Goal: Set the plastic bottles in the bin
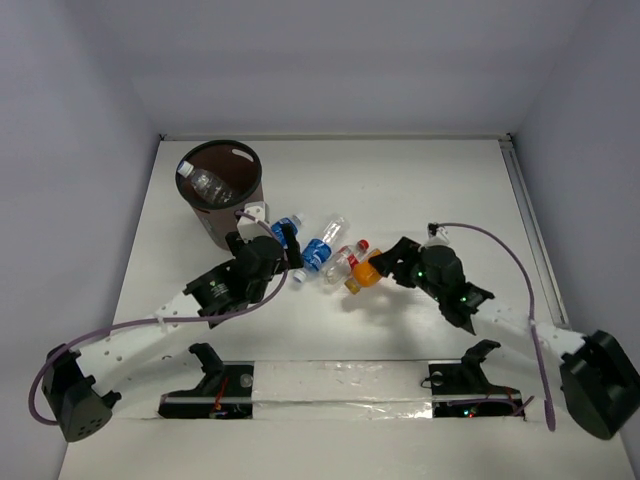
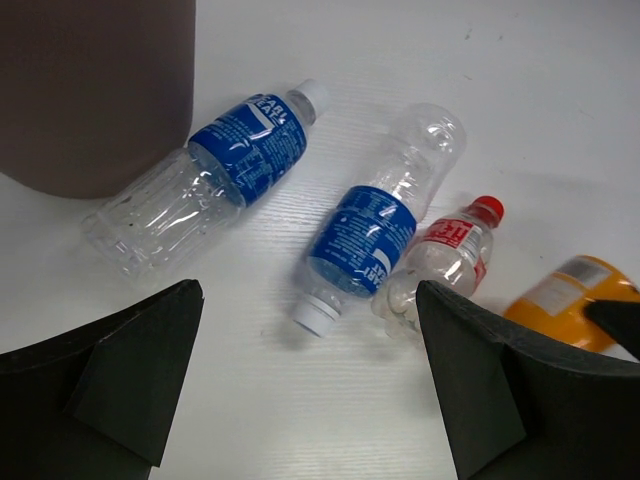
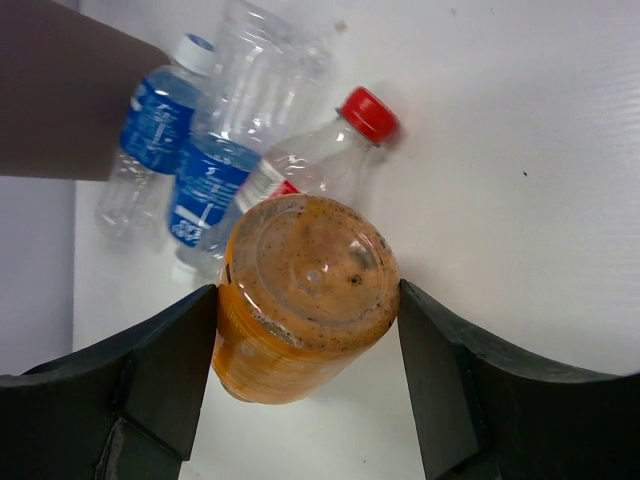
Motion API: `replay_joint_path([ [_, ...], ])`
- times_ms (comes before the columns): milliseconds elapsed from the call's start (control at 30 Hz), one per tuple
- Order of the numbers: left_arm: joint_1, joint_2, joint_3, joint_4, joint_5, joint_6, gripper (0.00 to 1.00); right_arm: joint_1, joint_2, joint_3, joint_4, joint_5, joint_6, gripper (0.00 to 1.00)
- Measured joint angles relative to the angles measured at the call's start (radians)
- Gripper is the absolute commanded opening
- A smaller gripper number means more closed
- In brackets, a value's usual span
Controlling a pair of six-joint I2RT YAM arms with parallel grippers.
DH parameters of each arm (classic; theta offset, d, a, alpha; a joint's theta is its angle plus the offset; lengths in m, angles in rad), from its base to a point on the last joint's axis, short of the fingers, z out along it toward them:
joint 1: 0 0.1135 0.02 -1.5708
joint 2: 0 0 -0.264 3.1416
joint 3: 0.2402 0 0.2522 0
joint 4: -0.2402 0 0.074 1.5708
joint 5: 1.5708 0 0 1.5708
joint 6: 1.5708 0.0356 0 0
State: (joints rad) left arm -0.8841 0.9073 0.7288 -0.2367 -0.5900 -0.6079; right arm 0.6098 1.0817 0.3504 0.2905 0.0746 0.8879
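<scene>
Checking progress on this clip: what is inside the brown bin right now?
One clear bottle lies inside the bin, seen from above. The bin's near wall hides part of its floor, so others may be there.

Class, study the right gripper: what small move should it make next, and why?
Probably move the right gripper toward the bin with the orange plastic bottle: its fingers already grip the bottle on both sides.

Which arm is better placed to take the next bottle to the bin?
Right: the right jaws already grip the orange bottle. The left jaws hang open above the blue-label bottles, gripping nothing.
</scene>
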Motion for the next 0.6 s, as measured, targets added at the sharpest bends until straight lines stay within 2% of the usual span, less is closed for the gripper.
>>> replay_joint_path([
  [167,0.007,0.040,0.000,0.000,-0.051,-0.001,0.86,0.000,-0.249,0.012,-0.161,0.032,-0.056,0.55],
  [267,0.030,0.063,0.000,0.008,-0.064,0.003,0.86,0.000,-0.322,0.067,-0.277,0.049,-0.098,0.55],
  [400,0.065,0.130,0.016,0.026,-0.090,0.035,0.86,0.000,-0.336,0.208,-0.396,0.058,-0.162,0.55],
  [600,0.093,0.282,0.059,0.102,-0.137,0.106,0.86,0.000,-0.274,0.486,-0.464,0.080,-0.271,0.55],
])
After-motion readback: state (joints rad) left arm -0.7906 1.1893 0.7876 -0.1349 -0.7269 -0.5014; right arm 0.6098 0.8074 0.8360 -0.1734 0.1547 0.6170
